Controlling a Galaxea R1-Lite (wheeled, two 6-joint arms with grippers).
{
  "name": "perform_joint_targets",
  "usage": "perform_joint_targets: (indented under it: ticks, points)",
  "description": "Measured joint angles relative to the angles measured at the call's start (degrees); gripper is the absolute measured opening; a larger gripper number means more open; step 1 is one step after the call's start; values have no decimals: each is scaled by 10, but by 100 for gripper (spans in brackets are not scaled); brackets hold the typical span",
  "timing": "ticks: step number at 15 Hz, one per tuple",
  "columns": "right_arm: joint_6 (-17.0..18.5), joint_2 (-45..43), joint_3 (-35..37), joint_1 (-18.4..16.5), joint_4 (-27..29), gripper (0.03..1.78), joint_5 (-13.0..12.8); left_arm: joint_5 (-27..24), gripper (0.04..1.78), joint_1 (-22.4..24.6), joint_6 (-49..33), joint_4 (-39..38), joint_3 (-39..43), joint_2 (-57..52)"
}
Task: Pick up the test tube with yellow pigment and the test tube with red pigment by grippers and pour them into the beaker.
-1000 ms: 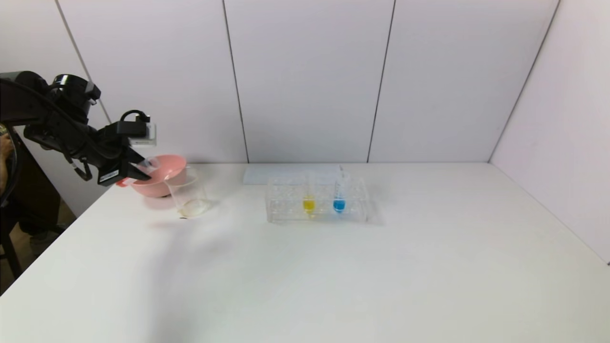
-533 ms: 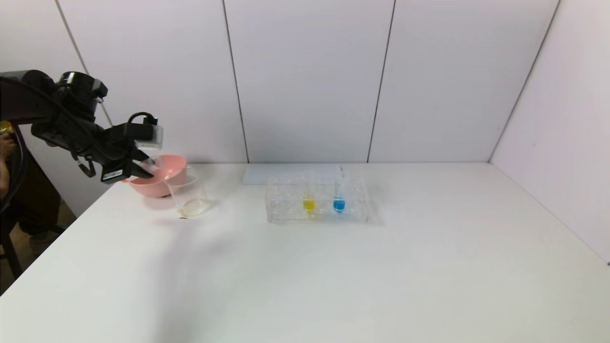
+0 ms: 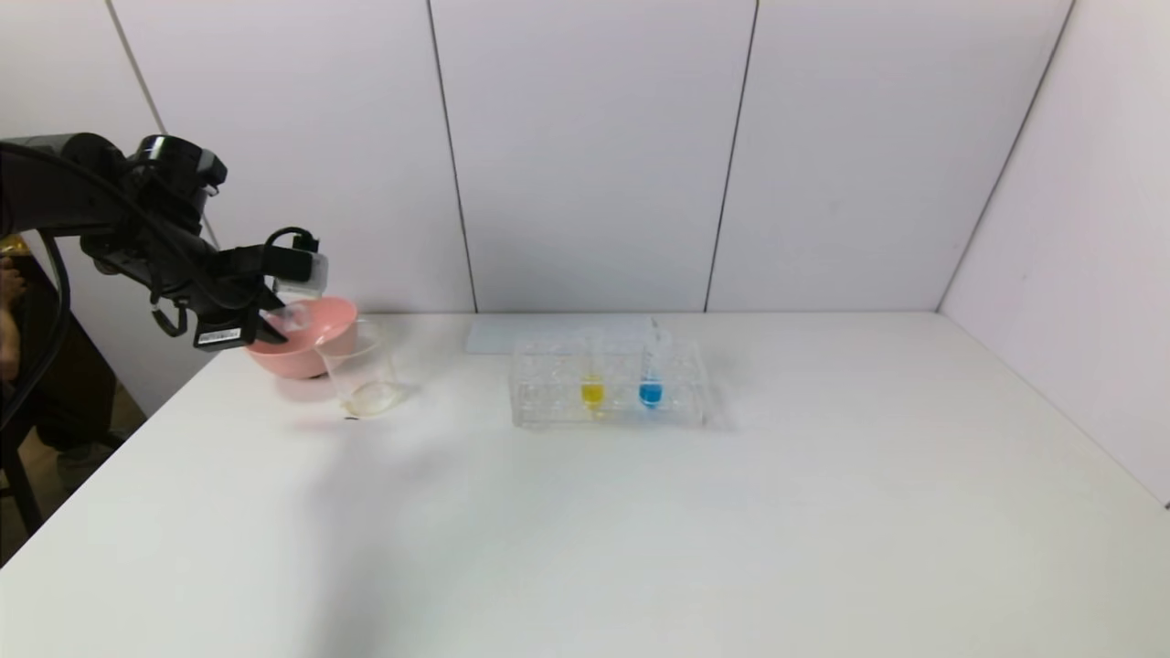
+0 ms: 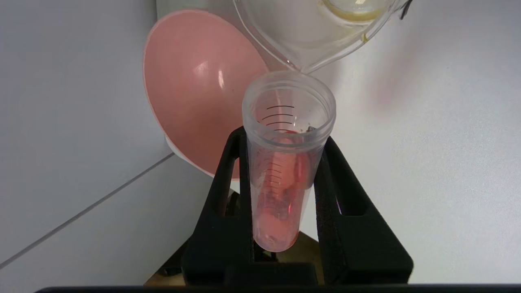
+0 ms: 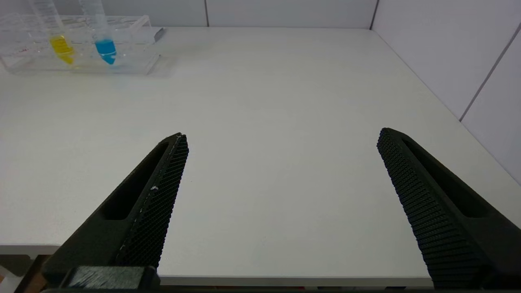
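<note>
My left gripper (image 3: 279,324) is shut on the test tube with red pigment (image 3: 292,318) at the far left, above the pink bowl. In the left wrist view the gripper (image 4: 283,138) holds the tube (image 4: 285,162) tilted, red liquid lying along its wall, its open mouth next to the beaker's pouring lip (image 4: 303,67). The clear beaker (image 3: 361,370) stands beside the bowl with a pale yellowish film at its bottom. The test tube with yellow pigment (image 3: 592,388) stands in the rack, also in the right wrist view (image 5: 61,44). My right gripper (image 5: 281,142) is open and empty over the table's front edge.
A pink bowl (image 3: 306,352) sits behind the beaker at the table's left edge. A clear tube rack (image 3: 548,402) stands mid-table and also holds a blue-liquid tube (image 3: 651,388). A flat pale sheet (image 3: 512,334) lies behind the rack. Walls close the back and right.
My left gripper has moved right with the red tube, closer to the beaker's rim. The beaker, the rack and its tubes have not moved.
</note>
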Motion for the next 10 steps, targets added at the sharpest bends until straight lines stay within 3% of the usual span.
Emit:
perform_joint_targets:
  ticks: [10]
  points:
    - [0,0,0,0,0,170,0,55,45,-22,7,-10,0,1]
